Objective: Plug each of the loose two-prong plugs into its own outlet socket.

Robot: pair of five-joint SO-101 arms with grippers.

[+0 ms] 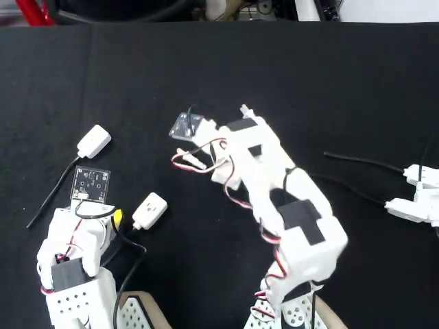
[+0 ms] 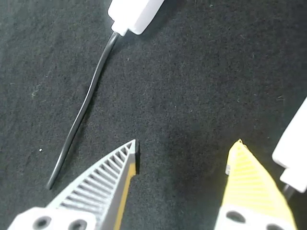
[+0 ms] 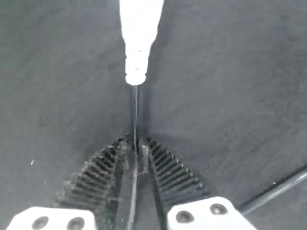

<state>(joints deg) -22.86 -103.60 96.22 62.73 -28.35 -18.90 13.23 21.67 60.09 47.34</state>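
L tool (image 2: 186, 142) spread above blk cloth (image 2: 192, 72); R tool (image 3: 137, 142) pinching cord (image 3: 135, 108) behind white plug (image 3: 140, 28)

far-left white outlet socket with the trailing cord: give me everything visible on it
The white outlet socket is a small rounded rectangular block, smooth like moulded plastic, lying flat and angled on the black table. A thin black cord leaves one short end through a stepped collar, curves gently and ends loose on the table. Its slots can't be made out. Nothing grips it: the left gripper, jaws open, sits short of it, near the cord's loose end, touching neither.
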